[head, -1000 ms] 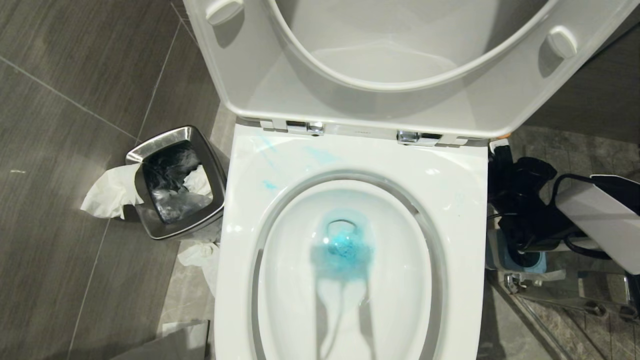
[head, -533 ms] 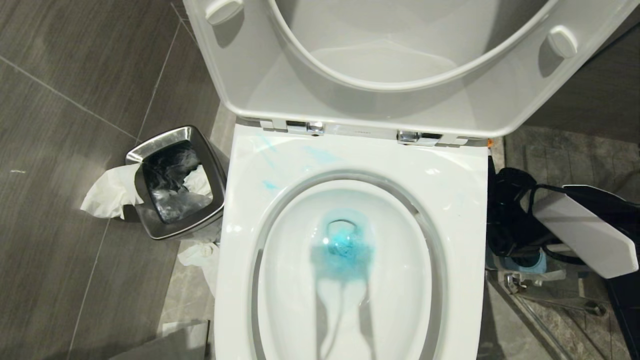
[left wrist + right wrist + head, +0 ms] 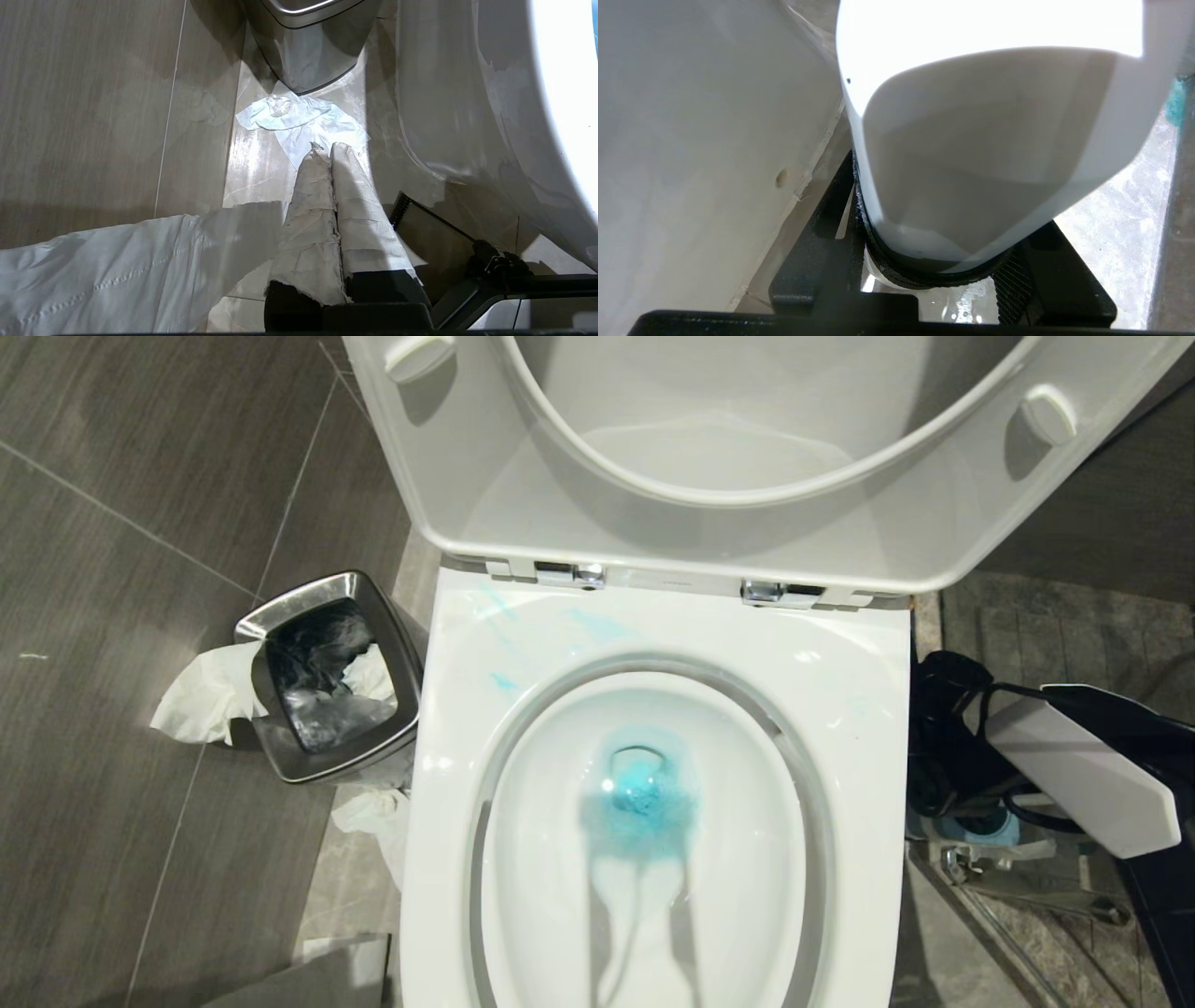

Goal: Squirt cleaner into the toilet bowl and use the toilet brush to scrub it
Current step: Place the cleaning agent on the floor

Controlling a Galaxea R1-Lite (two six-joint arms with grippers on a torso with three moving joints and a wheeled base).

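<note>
Right end effector (image 3: 934, 266), low beside the toilet, grips a broad white object (image 3: 971, 140) I cannot identify; the toilet bowl (image 3: 840, 709) lies just left, nearest this arm.

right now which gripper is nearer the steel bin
left. the left gripper hangs by the tissue before the steel bin; the right gripper is on the toilet bowl's other side

The toilet bowl (image 3: 845, 728) runs off the head view's bottom edge, its raised lid (image 3: 467, 476) off the top. At the right, the toilet's edge hides the right gripper's fingers. A blue-grey holder (image 3: 980, 826) peeks from under black cables.
</note>
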